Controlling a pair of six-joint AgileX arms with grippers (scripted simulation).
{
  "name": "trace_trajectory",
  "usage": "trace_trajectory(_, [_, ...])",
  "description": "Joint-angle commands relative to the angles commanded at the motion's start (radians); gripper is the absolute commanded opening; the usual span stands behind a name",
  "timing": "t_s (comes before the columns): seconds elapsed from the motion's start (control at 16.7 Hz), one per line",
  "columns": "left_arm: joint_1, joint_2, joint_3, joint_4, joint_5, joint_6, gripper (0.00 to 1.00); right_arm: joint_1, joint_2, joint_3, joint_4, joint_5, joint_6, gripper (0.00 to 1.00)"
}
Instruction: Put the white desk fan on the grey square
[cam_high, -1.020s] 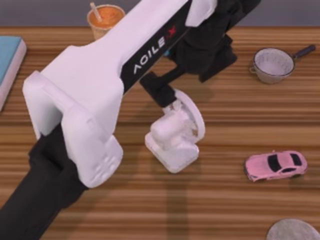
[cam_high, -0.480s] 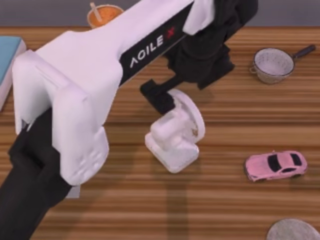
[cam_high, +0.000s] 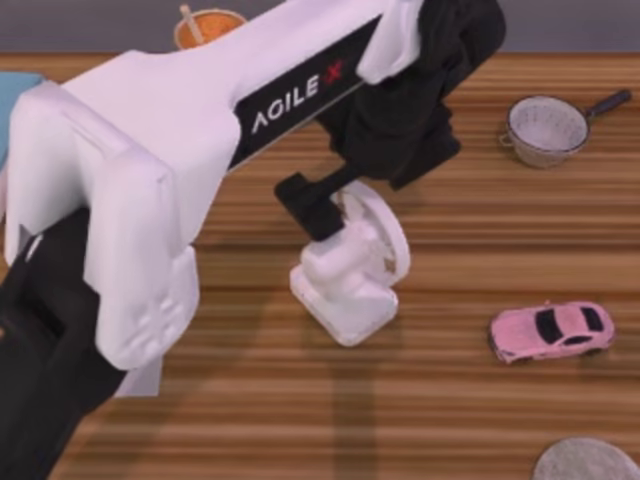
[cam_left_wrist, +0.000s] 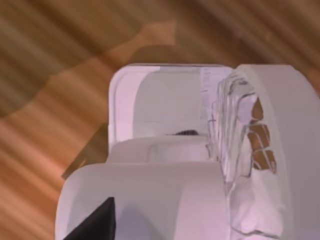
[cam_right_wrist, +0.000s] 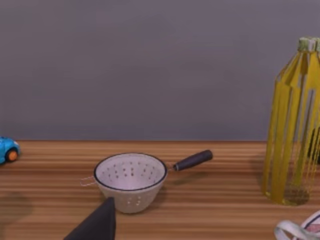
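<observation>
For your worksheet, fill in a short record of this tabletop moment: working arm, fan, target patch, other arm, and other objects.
working arm: left gripper reaches down across the table's middle to the fan's back
fan: all-white plastic desk fan with round grille head and square base, standing on the wooden table
target patch: thin pale-grey square, mostly hidden under the left arm, apart from the fan
other arm: right gripper not in the top view
other objects: pink toy car, white colander, orange cup

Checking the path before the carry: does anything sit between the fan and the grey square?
Nothing visible does. The white desk fan stands mid-table with the left gripper at it; the grey square peeks out under the left arm, which hides much of the square.
</observation>
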Motion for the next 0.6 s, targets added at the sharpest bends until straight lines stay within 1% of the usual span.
trace_trajectory(0.24, [0.000,0.000,0.000,0.000,0.000,0.000,1.00,0.000,0.000,0.000,0.000,0.000,0.000,1.00])
trace_trajectory(0.6, [0.000,0.000,0.000,0.000,0.000,0.000,0.55,0.000,0.000,0.000,0.000,0.000,0.000,1.00])
